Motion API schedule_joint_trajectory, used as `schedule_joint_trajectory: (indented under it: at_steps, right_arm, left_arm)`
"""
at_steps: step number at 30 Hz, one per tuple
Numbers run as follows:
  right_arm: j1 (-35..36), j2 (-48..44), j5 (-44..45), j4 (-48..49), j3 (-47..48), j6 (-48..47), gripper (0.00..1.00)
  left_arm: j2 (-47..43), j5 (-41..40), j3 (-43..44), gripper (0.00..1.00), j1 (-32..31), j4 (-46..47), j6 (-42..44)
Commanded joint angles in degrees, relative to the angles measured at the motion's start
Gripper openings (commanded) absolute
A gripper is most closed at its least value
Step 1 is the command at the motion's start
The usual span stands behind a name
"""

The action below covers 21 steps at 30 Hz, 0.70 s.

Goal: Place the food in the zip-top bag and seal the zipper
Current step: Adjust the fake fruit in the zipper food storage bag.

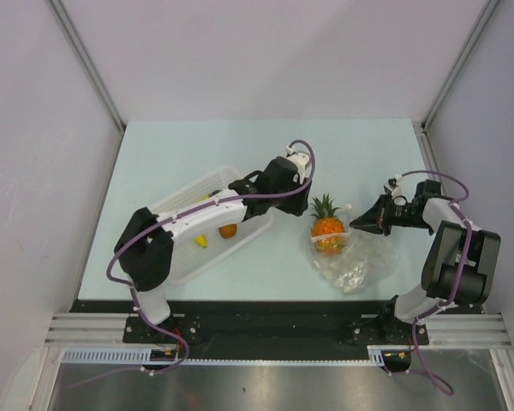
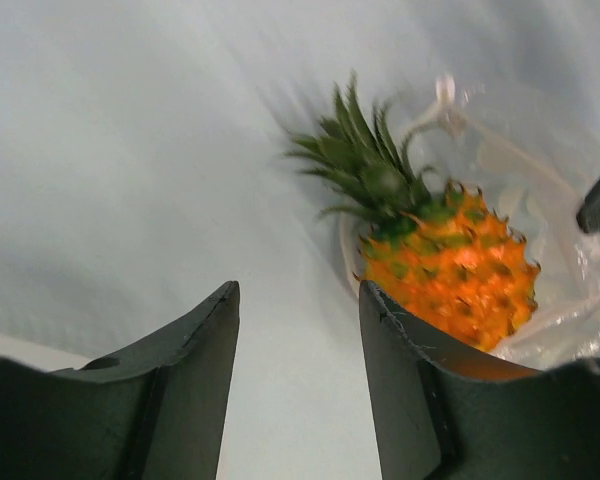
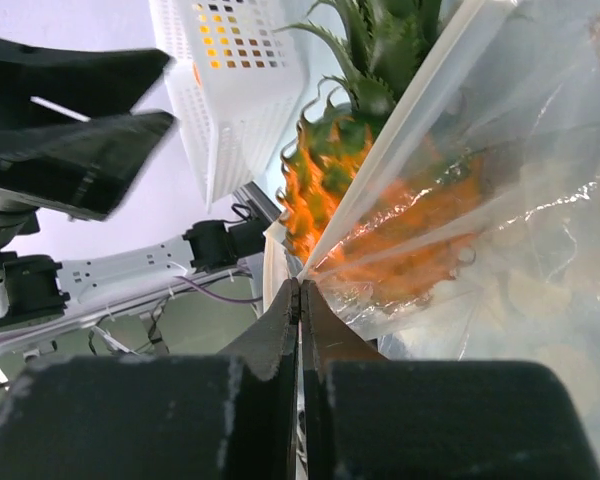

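Note:
The orange pineapple [image 1: 327, 225] with its green crown stands in the mouth of the clear zip-top bag [image 1: 357, 264], crown sticking out. It also shows in the left wrist view [image 2: 450, 270] and the right wrist view [image 3: 315, 190]. My right gripper [image 1: 366, 220] is shut on the bag's whitish zipper edge [image 3: 400, 130] and holds the mouth up. My left gripper [image 1: 301, 177] is open and empty, just left of the pineapple; its fingers [image 2: 190, 360] are apart from it. A yellow banana [image 1: 201, 241] and an orange piece [image 1: 229, 229] lie in the basket. A dark brown fruit partly shows there.
The white perforated basket [image 1: 188, 201] lies under my left arm, left of the bag, and shows in the right wrist view [image 3: 230, 90]. Grey walls close in the pale table [image 1: 197, 154] on three sides.

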Motion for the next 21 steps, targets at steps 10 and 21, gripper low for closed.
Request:
schedule_joint_trajectory:
  at_steps: [10, 21]
  right_arm:
    - [0.0, 1.5, 4.1, -3.4, 2.1, -3.9, 0.0]
    - [1.5, 1.6, 2.7, -3.1, 2.3, -3.8, 0.0]
  left_arm:
    - [9.7, 20.4, -1.1, 0.53, -1.4, 0.7, -8.9]
    - [12.5, 24.8, -1.3, 0.2, -1.4, 2.7, -10.5]
